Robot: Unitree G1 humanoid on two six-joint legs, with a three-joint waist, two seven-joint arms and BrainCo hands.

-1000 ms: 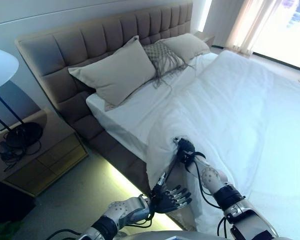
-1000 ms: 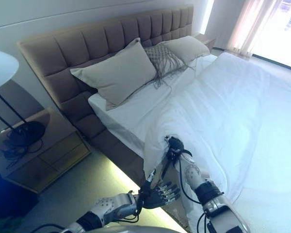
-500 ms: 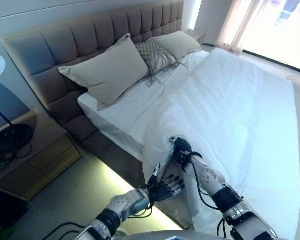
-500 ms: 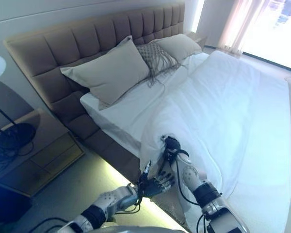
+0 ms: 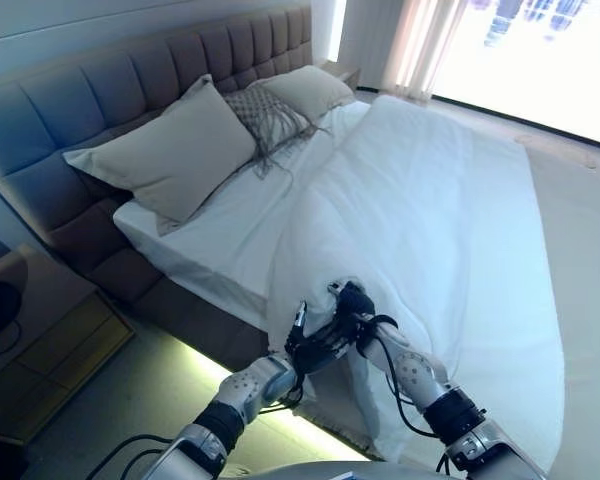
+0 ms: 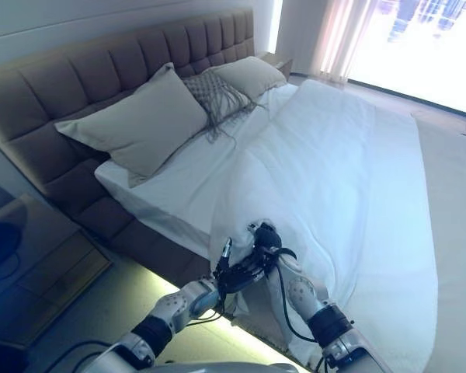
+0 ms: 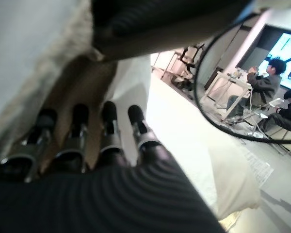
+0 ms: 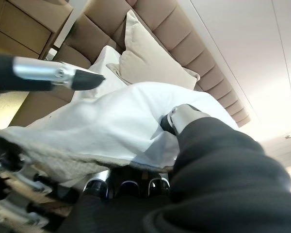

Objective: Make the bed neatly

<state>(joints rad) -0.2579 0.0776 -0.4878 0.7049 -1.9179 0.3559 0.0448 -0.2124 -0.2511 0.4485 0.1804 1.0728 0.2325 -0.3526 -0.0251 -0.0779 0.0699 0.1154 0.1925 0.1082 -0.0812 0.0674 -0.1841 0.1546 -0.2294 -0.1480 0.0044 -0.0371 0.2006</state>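
A white duvet (image 5: 430,200) covers most of the bed, and its near corner hangs over the bed's near side. My right hand (image 5: 348,303) is shut on the duvet's edge at that corner; in the right wrist view the cloth (image 8: 111,121) lies pinched between thumb and fingers. My left hand (image 5: 315,345) is open just below and beside the right hand. Its straight fingers (image 7: 109,131) reach under the hanging duvet edge. A bare strip of white sheet (image 5: 210,225) shows between the duvet and the pillows.
A large beige pillow (image 5: 165,155), a fringed patterned cushion (image 5: 265,110) and a second pillow (image 5: 305,88) lean on the padded headboard (image 5: 90,85). A wooden nightstand (image 5: 40,335) stands at the left. People sit at a desk (image 7: 262,87) across the room.
The camera has shifted. My left hand has moved across to the duvet corner beside my right hand. The right hand keeps its hold.
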